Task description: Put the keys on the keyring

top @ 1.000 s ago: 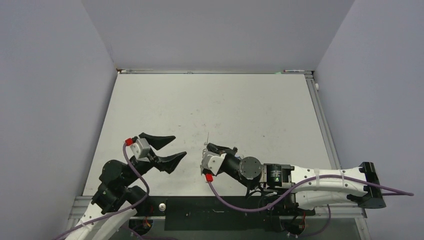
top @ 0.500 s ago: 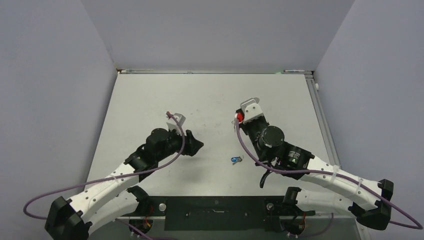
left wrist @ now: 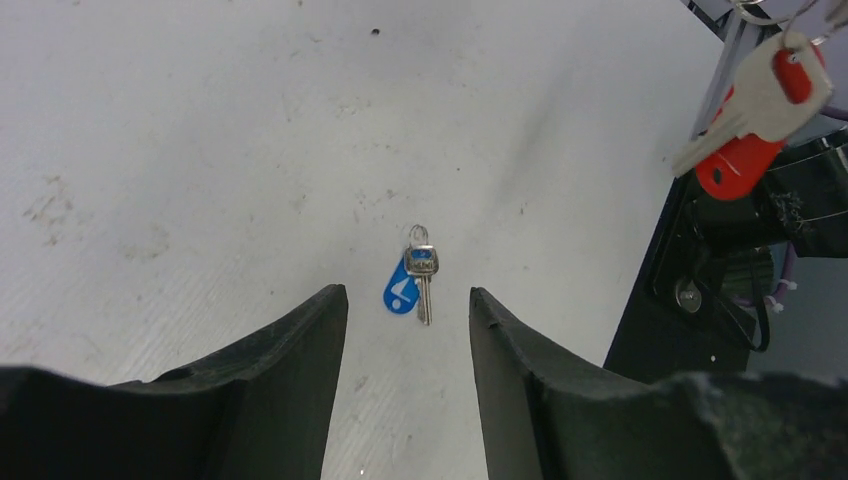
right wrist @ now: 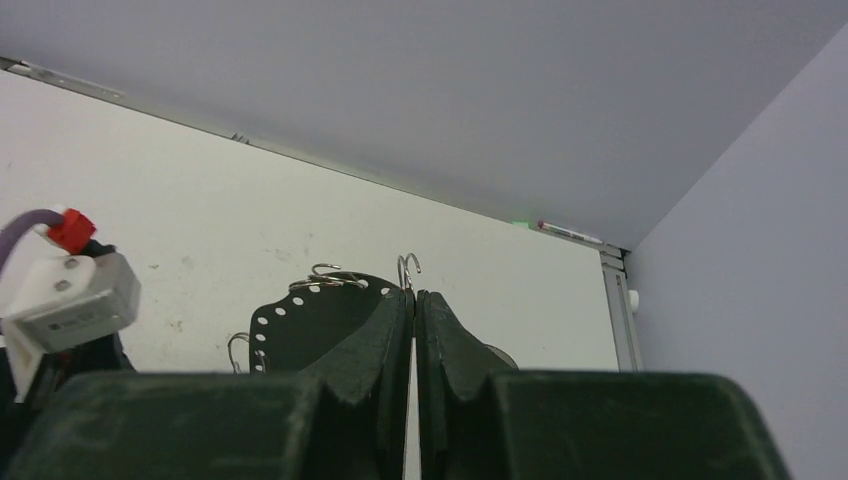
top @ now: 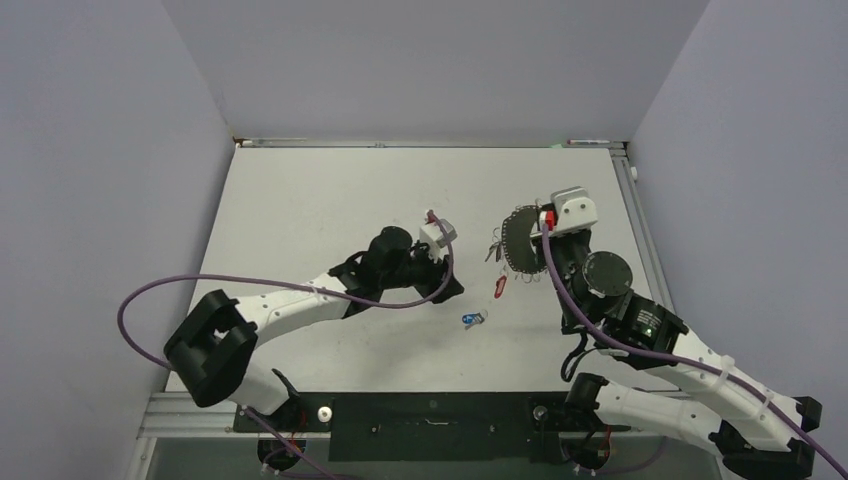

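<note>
The keyring (top: 517, 243) is a dark round plate with wire rings on its edge, held above the table by my right gripper (top: 538, 243). In the right wrist view the right gripper (right wrist: 413, 293) is shut on the plate's rim (right wrist: 305, 320). The red-tagged key (top: 499, 286) hangs from the plate's lower left and also shows in the left wrist view (left wrist: 745, 140). A small dark key (top: 492, 251) seems to hang at the plate's left edge. The blue-tagged key (top: 472, 320) lies flat on the table (top: 330, 210). My left gripper (top: 450, 288) is open and empty, with the blue-tagged key (left wrist: 412, 280) just ahead of its fingertips (left wrist: 332, 300).
The table's near edge and the black base rail (left wrist: 700, 270) lie just right of the blue-tagged key in the left wrist view. Grey walls enclose the table on three sides. A purple cable (top: 250, 285) trails from the left arm.
My left gripper has moved right toward the blue-tagged key, which stayed put. My right gripper has shifted right and now shows the keyring plate with the red-tagged key hanging from it.
</note>
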`<state>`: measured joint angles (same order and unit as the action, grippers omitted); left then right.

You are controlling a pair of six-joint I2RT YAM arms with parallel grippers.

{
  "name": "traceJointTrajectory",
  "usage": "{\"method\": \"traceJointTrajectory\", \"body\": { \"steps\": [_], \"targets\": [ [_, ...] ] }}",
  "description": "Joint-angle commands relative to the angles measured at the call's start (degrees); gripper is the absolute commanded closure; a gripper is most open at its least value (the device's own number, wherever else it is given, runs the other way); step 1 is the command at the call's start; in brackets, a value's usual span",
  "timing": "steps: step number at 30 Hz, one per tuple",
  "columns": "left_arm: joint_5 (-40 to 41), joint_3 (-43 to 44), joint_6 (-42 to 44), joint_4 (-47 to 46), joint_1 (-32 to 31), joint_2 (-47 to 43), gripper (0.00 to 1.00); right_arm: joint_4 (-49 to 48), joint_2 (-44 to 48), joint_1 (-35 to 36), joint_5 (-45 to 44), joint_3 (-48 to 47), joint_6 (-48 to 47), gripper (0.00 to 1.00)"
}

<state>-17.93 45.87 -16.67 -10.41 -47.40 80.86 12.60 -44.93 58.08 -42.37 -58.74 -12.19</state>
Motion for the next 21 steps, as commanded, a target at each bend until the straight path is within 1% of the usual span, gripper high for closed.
{"method": "traceJointTrajectory", "body": {
  "steps": [1,5,10,16,19,21],
  "targets": [
    [-2.9,7.2,6.7,-1.5,-2.7,7.6,0.55,3.5,2.6,-0.3,-2.6,-3.6,1.5,0.95],
    [-0.4,11.8,8.8,-0.4,-5.4,13.7,0.58,6.2,4.2,-0.3,-5.3,-5.1,1.4,0.95],
    [2.3,18.3,11.2,3.3,-8.0,20.6,0.61,7.7,6.6,-0.3,-6.9,-6.2,0.3,0.95],
    [2.9,24.8,12.9,9.4,-8.5,26.3,0.66,10.2,7.7,-0.2,-7.6,-7.5,0.1,0.95],
    [3.2,27.2,13.7,13.5,-8.5,28.3,0.67,10.8,8.0,-0.2,-7.7,-7.9,-0.2,0.95],
    [3.3,27.6,13.9,14.1,-8.5,29.1,0.67,11.3,8.3,-0.2,-7.7,-8.2,-0.3,0.95]
  ]
}}
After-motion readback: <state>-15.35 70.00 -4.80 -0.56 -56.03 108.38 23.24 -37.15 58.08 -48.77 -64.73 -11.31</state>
